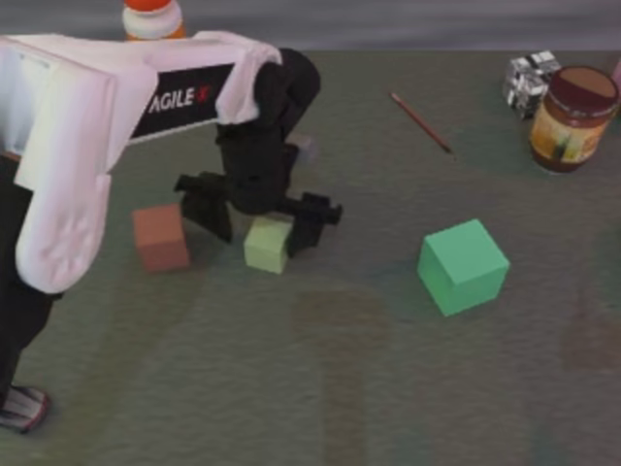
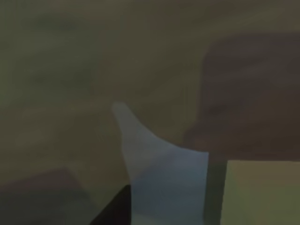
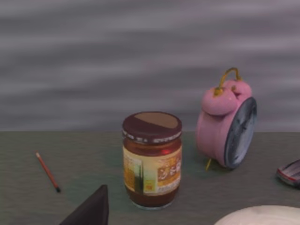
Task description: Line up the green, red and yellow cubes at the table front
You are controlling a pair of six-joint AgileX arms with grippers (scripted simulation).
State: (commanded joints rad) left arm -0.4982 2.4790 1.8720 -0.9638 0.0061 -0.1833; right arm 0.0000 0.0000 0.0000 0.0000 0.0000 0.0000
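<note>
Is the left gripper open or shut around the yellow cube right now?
Open. In the top view the left gripper has its fingers spread to either side of the yellow cube, with gaps showing.

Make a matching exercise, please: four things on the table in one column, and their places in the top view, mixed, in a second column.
1. yellow cube
2. green cube
3. red cube
4. jar

a. far right corner
b. leftmost of the cubes
c. between the left gripper's open fingers
d. alone, right of centre

Pairs: 1-c, 2-d, 3-b, 4-a
</note>
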